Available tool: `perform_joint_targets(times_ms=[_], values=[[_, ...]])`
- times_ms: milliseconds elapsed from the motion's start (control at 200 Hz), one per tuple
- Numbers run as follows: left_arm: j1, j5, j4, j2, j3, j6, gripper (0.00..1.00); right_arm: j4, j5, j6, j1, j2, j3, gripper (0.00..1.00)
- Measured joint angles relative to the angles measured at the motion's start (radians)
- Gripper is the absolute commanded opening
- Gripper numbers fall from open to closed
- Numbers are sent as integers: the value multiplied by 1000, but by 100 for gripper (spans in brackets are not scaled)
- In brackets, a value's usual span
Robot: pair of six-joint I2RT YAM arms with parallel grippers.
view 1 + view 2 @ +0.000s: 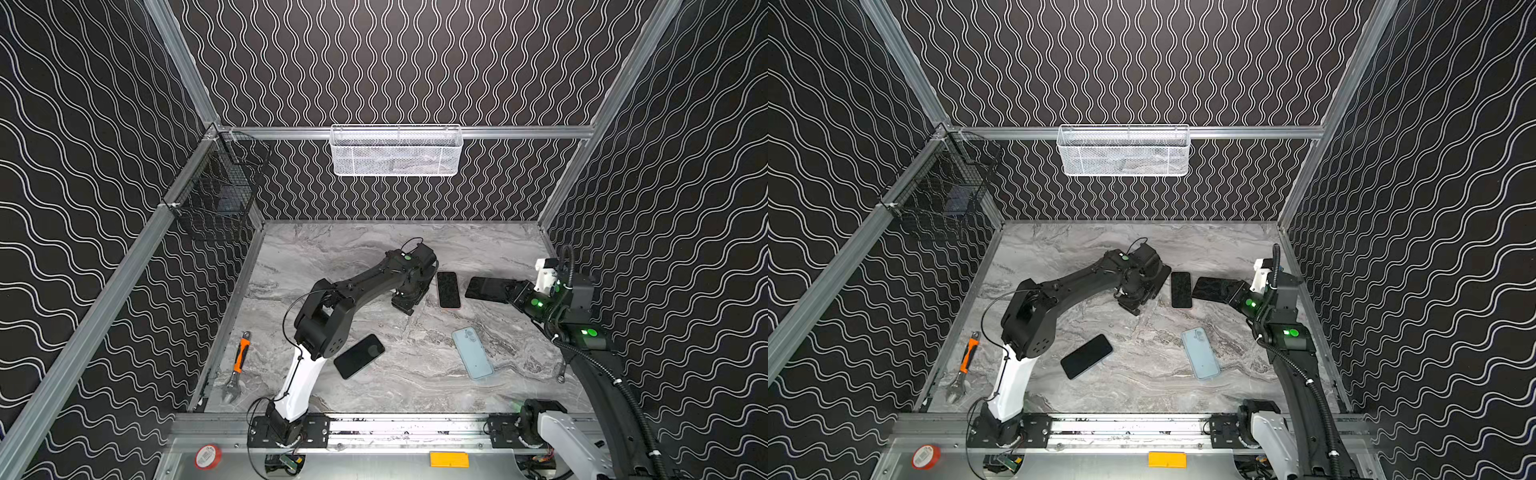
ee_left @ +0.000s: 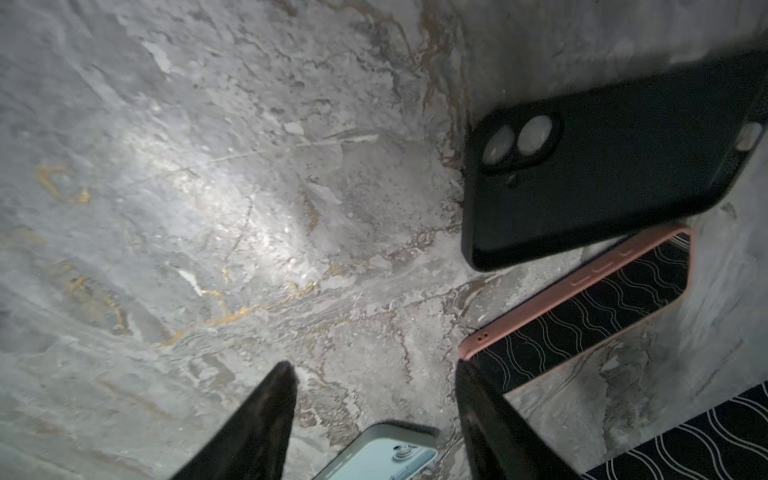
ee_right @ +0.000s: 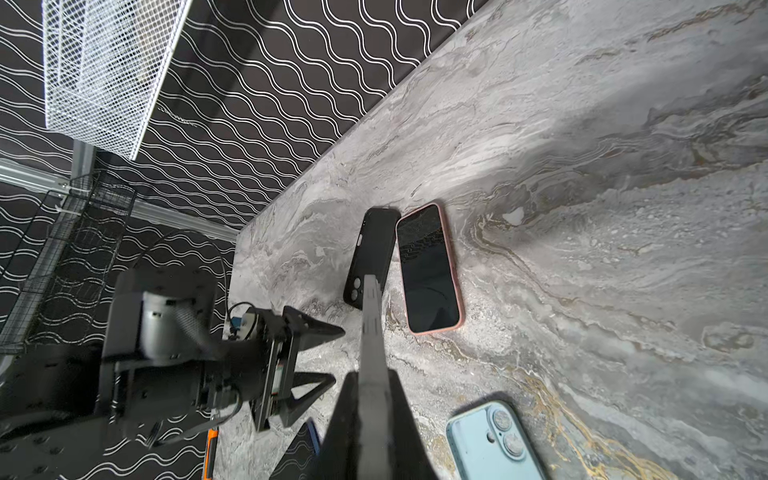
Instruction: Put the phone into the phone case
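left gripper [image 2: 374, 370] parted, empty | phone [image 1: 448, 289] case flat on table, just beside it | right gripper [image 1: 514, 291] clenched on phone

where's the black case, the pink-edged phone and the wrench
black case [image 1: 488, 289], in a top view, middle of its dark surface
pink-edged phone [image 1: 448, 289], in a top view, centre of its screen
wrench [image 1: 240, 354], in a top view, on its orange handle
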Motion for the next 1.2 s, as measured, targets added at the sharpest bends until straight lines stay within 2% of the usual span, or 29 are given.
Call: perform_joint_targets(times_ms=[380, 606, 991, 1076, 1196], values=[[50, -40, 50, 100, 120, -61, 58, 1, -30, -18, 8, 9, 0, 0], [52, -49, -27, 176, 229, -66, 58, 1, -37, -18, 11, 16, 0, 0], [53, -69, -54, 235, 262, -92, 54, 1, -37, -22, 23, 33, 2, 0], [53, -69, -55, 238, 264, -93, 48, 2, -37, -22, 25, 38, 2, 0], [53, -69, -57, 248, 277, -95, 35, 2, -37, -22, 26, 43, 2, 0]])
